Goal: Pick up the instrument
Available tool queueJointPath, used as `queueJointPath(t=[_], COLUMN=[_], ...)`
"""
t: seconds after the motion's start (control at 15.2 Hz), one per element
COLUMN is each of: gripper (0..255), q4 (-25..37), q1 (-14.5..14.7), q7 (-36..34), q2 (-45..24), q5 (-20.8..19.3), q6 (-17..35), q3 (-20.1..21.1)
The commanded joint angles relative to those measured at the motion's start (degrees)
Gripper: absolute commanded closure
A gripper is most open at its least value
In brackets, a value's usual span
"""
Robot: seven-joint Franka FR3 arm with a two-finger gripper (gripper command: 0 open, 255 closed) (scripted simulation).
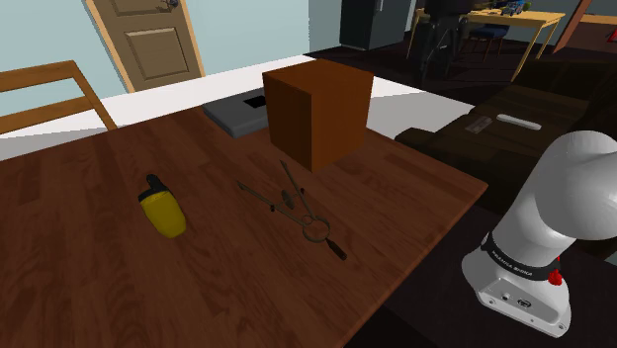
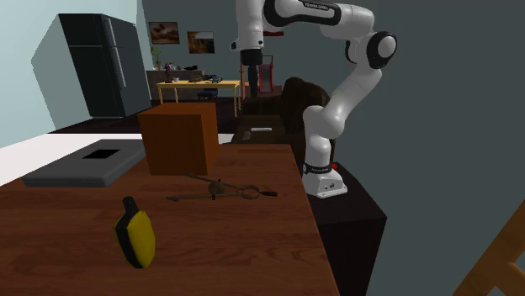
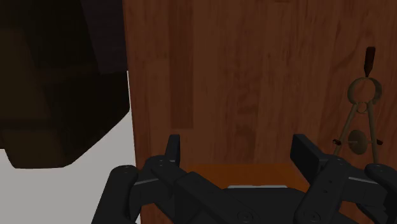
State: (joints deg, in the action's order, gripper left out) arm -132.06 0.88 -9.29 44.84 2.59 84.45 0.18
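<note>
The instrument is a dark metal pair of compasses (image 1: 298, 207) lying flat on the wooden table (image 1: 89, 287), its legs spread toward the brown box. It also lies mid-table in the second exterior view (image 2: 220, 189). My gripper (image 2: 251, 89) hangs high above the table's far end, well clear of everything. In the wrist view the gripper (image 3: 238, 147) is open with nothing between its fingers, and the compasses (image 3: 360, 116) lie far below, off to one side of the right finger (image 3: 305, 153).
A tall brown box (image 1: 318, 111) stands just behind the compasses. A yellow object with a black cap (image 1: 163, 211) lies toward the shoulder view's left. A flat grey slab (image 1: 235, 117) sits behind the box. A wooden chair (image 1: 49, 91) stands by the table.
</note>
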Motion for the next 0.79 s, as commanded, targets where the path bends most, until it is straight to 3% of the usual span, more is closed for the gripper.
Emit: queueJointPath(t=[0.0,0.73], gripper=[0,0], q4=[0.00,-4.82], q1=[0.00,3.60], q7=[0.00,-13.02], q2=[0.00,-8.52], q5=[0.00,6.90], q6=[0.00,13.04], q3=[0.00,13.07])
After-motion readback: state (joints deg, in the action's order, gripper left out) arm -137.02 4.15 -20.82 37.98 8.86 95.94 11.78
